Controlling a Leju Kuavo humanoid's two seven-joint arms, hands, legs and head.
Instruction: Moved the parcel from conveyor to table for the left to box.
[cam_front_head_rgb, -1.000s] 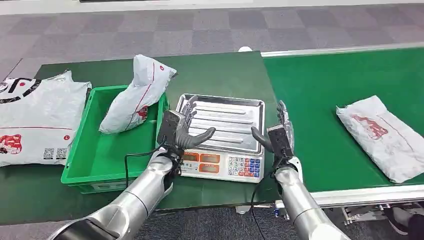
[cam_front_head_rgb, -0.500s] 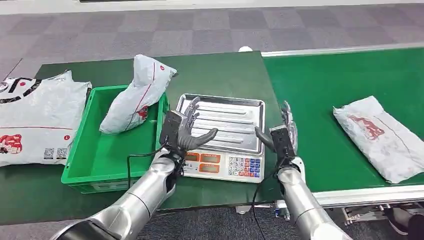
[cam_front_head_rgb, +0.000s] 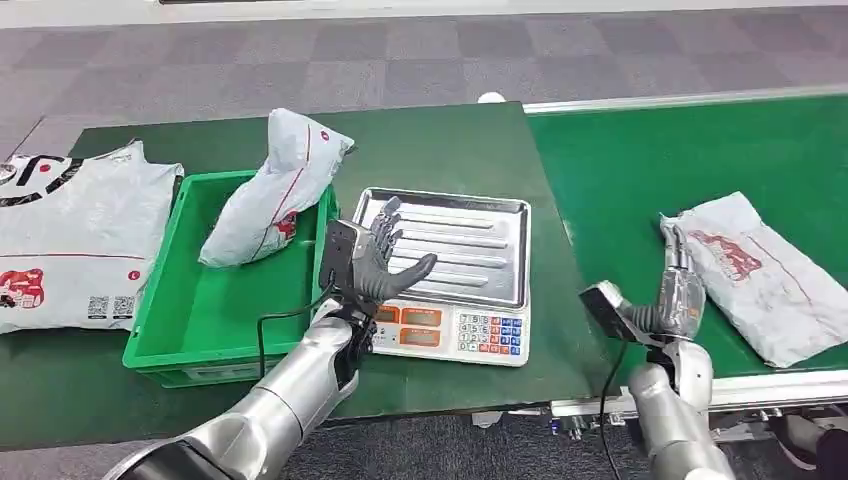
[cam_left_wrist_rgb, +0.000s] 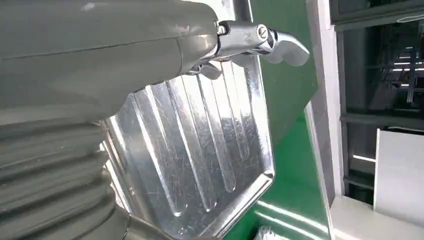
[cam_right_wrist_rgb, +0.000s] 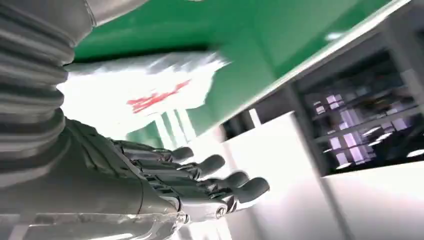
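Note:
A white parcel (cam_front_head_rgb: 762, 275) with red print lies on the green conveyor belt (cam_front_head_rgb: 650, 170) at the right; the right wrist view shows this parcel (cam_right_wrist_rgb: 145, 92) too. My right hand (cam_front_head_rgb: 677, 288) hovers open just left of it, fingers straight and apart, holding nothing. My left hand (cam_front_head_rgb: 372, 258) is open over the near left part of the scale's steel tray (cam_front_head_rgb: 470, 240), fingers spread. In the left wrist view the ribbed tray (cam_left_wrist_rgb: 200, 160) lies right under that hand (cam_left_wrist_rgb: 90, 55).
A green bin (cam_front_head_rgb: 200, 310) left of the scale holds another white parcel (cam_front_head_rgb: 275, 185) leaning on its far rim. A large flat white bag (cam_front_head_rgb: 70, 235) lies at the far left of the green table (cam_front_head_rgb: 440, 140). The scale's keypad (cam_front_head_rgb: 460, 330) faces me.
My right hand has swung from beside the scale rightwards onto the conveyor, up to the parcel's left end. The parcel has drifted slightly left on the belt. My left hand has barely moved.

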